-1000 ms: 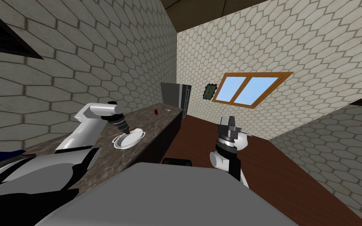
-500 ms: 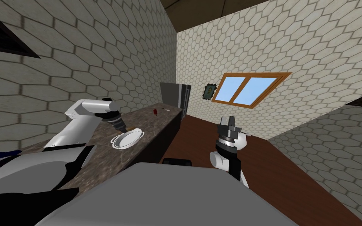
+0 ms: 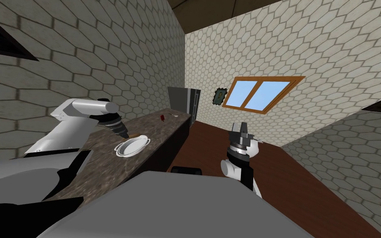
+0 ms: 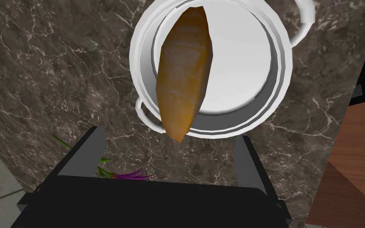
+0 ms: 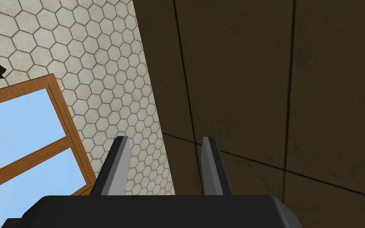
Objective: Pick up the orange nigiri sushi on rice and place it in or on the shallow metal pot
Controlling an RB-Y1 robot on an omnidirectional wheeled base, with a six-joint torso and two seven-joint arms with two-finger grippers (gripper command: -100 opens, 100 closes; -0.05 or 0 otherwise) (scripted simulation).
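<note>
The left gripper (image 3: 124, 134) hangs at 11 o'clock of the shallow white pot (image 4: 280, 79), its fingers (image 4: 92, 152) spread wide and gripping nothing. The orange nigiri sushi (image 4: 185, 71) appears to lie across the pot, one end jutting past the rim toward the gripper. That overhang is the risk: a finger brushing it on withdrawal could tip it onto the marble table (image 4: 59, 79). Far off at 3 o'clock, the right gripper (image 5: 165, 139) is raised, fingers parted and empty

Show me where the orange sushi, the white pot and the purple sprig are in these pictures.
orange sushi (image 4: 183, 75): left wrist view, middle of its orange top.
white pot (image 4: 241, 67): left wrist view, bare inner floor.
purple sprig (image 4: 132, 173): left wrist view, its purple tuft.
</note>
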